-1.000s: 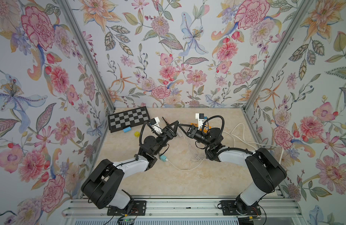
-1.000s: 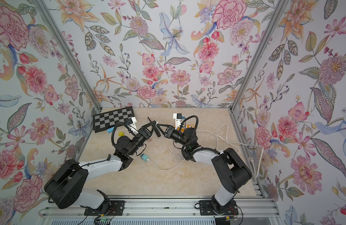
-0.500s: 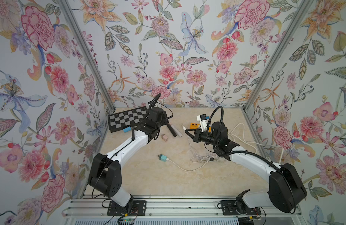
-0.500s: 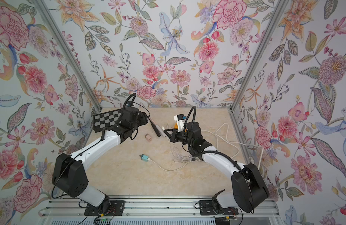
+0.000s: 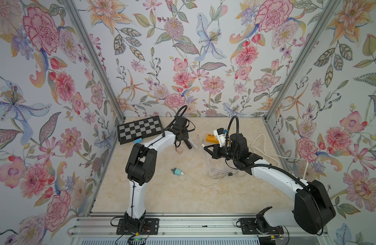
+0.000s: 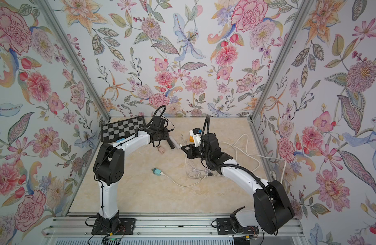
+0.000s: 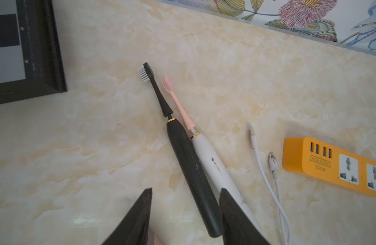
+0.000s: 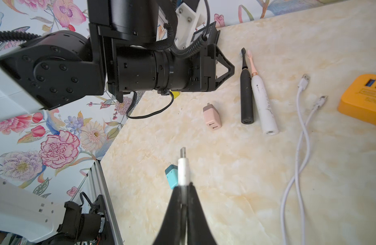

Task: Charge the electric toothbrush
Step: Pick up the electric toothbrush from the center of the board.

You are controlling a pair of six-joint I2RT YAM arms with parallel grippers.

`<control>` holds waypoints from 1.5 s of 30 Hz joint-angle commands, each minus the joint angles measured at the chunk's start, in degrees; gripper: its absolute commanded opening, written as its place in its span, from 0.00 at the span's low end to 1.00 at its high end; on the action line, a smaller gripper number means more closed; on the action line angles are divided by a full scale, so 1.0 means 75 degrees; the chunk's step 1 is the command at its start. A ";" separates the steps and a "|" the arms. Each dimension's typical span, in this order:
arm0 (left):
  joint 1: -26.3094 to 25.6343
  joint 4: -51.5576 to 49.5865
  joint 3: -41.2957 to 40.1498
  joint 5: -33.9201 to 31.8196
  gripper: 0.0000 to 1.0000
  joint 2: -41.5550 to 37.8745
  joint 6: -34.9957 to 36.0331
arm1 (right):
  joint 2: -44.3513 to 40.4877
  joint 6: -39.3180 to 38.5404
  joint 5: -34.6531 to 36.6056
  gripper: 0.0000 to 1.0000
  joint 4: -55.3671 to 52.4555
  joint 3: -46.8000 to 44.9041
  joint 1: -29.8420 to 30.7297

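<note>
Two electric toothbrushes lie side by side at the back of the table: a black toothbrush [image 7: 187, 161] [image 5: 188, 145] and a white toothbrush [image 7: 212, 163] [image 8: 262, 104] with a pink head. My left gripper [image 7: 185, 191] [image 5: 186, 142] stands open low over their handle ends. The black handle lies between its fingers, close against one finger, and the white handle lies outside that finger. My right gripper [image 8: 184, 186] [image 5: 206, 147] is shut on a white USB plug [image 8: 183, 169], held above the table to the right of the brushes.
An orange power strip [image 7: 322, 161] [image 5: 210, 137] sits right of the brushes, with two loose cable ends [image 7: 273, 161] beside it. A pink adapter [image 8: 212, 115] [image 5: 179, 150] and a teal adapter [image 5: 177, 171] lie nearer the front. Coiled white cable [image 5: 221, 174] lies mid-table. A checkerboard [image 5: 140, 130] is back left.
My left arm has swung from the middle of the table out to the toothbrushes at the back and come down over them. The right gripper drew back to the right, still holding the plug.
</note>
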 commanded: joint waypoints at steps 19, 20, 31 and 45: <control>0.0005 -0.1335 0.1528 0.0274 0.40 0.1874 -0.0477 | -0.0017 -0.0045 -0.0146 0.01 -0.0010 0.0060 -0.0044; -0.0007 -0.1417 0.1530 0.0187 0.40 0.1882 -0.0478 | 0.0001 -0.0033 -0.0162 0.01 -0.0010 0.0075 -0.0038; -0.0116 -0.1738 0.1434 0.0302 0.31 0.1884 -0.0414 | 0.0024 0.0017 -0.0125 0.01 0.0031 0.0061 -0.0043; -0.0055 0.0684 0.0025 0.2343 0.01 -0.0372 -0.1470 | 0.0470 0.2180 -0.0198 0.01 0.2244 -0.0564 -0.0281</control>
